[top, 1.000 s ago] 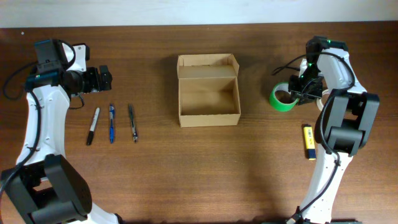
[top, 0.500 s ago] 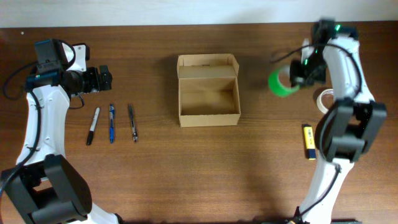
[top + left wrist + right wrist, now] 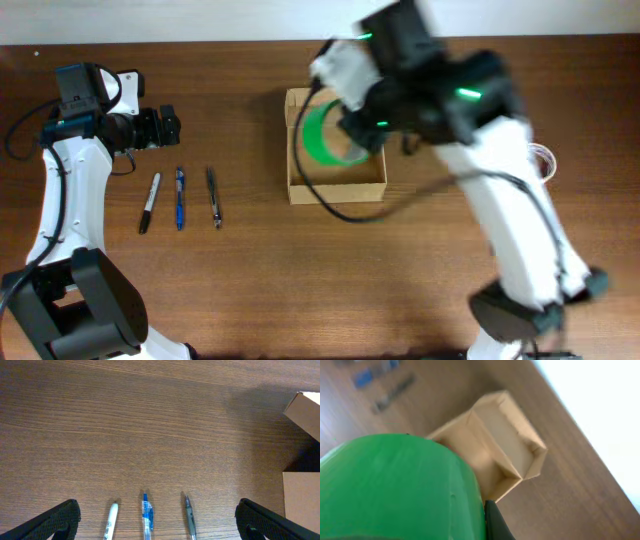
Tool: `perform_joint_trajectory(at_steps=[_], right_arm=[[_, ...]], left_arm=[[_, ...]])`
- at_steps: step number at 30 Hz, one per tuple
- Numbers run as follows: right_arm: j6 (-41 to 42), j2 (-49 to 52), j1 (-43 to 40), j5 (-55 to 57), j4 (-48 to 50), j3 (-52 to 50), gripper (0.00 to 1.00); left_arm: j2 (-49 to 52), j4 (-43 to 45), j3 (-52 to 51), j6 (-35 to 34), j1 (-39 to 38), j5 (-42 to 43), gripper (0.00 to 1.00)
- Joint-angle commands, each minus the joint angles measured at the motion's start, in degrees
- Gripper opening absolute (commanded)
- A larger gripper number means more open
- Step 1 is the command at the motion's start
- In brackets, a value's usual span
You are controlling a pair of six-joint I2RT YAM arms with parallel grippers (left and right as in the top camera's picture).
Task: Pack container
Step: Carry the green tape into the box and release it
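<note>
The container (image 3: 336,189) is an open tan cardboard box at the table's middle, its flap lid folded back. It also shows in the right wrist view (image 3: 507,440) and at the left wrist view's right edge (image 3: 301,502). My right gripper (image 3: 350,125) is shut on a green tape roll (image 3: 326,135) and holds it above the box. The roll fills the lower left of the right wrist view (image 3: 395,490). My left gripper (image 3: 165,127) is open and empty at the far left, above three pens (image 3: 180,197).
A black marker (image 3: 111,520), a blue pen (image 3: 146,515) and a grey pen (image 3: 189,516) lie side by side left of the box. A white tape roll (image 3: 541,157) peeks out at the right behind my right arm.
My right gripper has lifted the green tape roll from the right side of the table and carried it left to over the box. The left arm has not moved.
</note>
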Motion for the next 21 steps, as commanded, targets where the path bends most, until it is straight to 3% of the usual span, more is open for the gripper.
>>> perform_joint_trajectory(at_steps=[1,10,21], right_arm=[[-5.3,6.3,0.6,4.1,1.2,-3.5,0.04],[-5.3,18.2,-0.1,2.4,6.9,-4.3,0.04],[-4.8,23.6,-4.1,-1.2,9.8,-4.4,0.04]], left_arm=[[0.4,0.0,0.8,0.7,0.1,0.6,0.99],[0.4,0.0,0.8,0.7,0.1,0.6,0.99],[0.4,0.0,0.8,0.7,0.1,0.6,0.99]])
